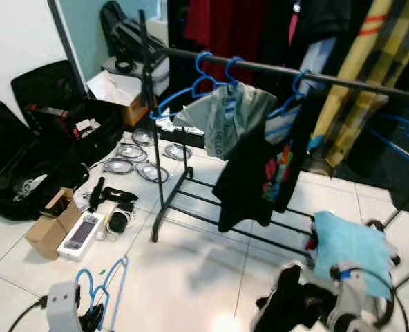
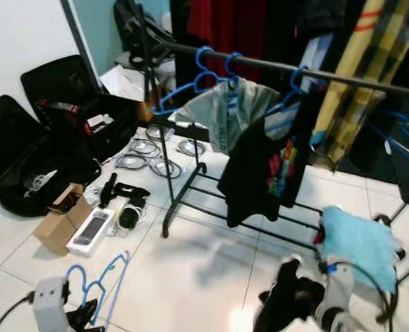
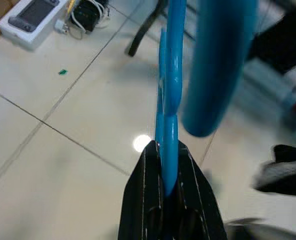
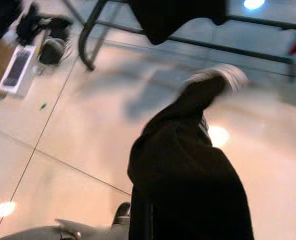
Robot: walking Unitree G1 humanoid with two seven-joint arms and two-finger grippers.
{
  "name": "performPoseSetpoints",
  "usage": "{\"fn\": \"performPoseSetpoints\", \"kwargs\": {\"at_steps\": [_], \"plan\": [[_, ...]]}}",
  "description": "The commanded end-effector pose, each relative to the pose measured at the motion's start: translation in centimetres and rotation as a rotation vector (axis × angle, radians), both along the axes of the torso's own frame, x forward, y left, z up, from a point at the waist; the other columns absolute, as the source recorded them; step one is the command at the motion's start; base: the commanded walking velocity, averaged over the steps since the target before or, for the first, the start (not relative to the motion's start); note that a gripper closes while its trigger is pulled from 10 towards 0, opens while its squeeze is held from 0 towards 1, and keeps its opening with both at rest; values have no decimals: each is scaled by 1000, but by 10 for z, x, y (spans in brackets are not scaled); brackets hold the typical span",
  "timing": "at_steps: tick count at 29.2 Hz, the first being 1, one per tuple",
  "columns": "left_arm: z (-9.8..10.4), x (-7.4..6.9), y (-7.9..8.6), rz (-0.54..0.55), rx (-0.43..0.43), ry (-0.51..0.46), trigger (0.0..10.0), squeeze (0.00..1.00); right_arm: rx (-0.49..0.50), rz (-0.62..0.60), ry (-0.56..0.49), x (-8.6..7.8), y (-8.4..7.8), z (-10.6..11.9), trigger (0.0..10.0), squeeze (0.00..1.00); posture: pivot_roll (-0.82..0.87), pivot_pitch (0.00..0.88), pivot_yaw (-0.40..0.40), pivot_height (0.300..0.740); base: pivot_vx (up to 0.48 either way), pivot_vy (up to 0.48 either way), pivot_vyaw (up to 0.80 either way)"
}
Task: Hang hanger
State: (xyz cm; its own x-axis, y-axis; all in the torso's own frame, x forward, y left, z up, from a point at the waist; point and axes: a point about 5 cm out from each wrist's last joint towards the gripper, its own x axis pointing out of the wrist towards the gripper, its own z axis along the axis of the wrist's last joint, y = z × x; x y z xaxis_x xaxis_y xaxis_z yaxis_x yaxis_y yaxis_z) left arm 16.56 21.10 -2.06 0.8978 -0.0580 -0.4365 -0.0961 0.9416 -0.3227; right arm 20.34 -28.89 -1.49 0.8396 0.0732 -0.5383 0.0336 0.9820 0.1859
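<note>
A black clothes rail (image 1: 273,69) crosses the upper middle of the eye views. It carries an empty blue hanger (image 1: 191,86), a grey shirt (image 1: 229,117) and a black printed shirt (image 1: 260,173), each on blue hangers. Low at the left, my left gripper (image 1: 88,317) is shut on another blue hanger (image 1: 115,280), well below and in front of the rail. The left wrist view shows its fingers (image 3: 138,200) clamped on the hanger's bar (image 3: 170,90). At the lower right, my right gripper (image 1: 308,304) is shut on a black garment (image 4: 188,170) that drapes over its fingers.
A light blue cloth (image 1: 349,245) lies on the rack's base at the right. An open black suitcase (image 1: 25,159), a cardboard box (image 1: 49,228), a white boxed device (image 1: 83,232) and coiled cables (image 1: 132,162) litter the floor at the left. White tiles lie before the rack.
</note>
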Motion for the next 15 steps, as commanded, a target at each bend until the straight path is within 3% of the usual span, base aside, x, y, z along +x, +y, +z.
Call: {"fn": "performPoseSetpoints", "kwargs": {"at_steps": [1,4,15], "plan": [[-4,-7,4,27,-26,8,10000,0,19,-7,-44,5,1,4,10000,0,-5,72,-37,740,0,0,694],[-6,-1,1,18,-48,10,10000,0,84,-31,-49,9,-1,4,10000,0,5,52,-54,740,0,0,688],[-8,2,0,14,-49,14,10000,0,81,-25,-45,9,1,1,10000,0,15,28,-52,740,0,0,691]]}}
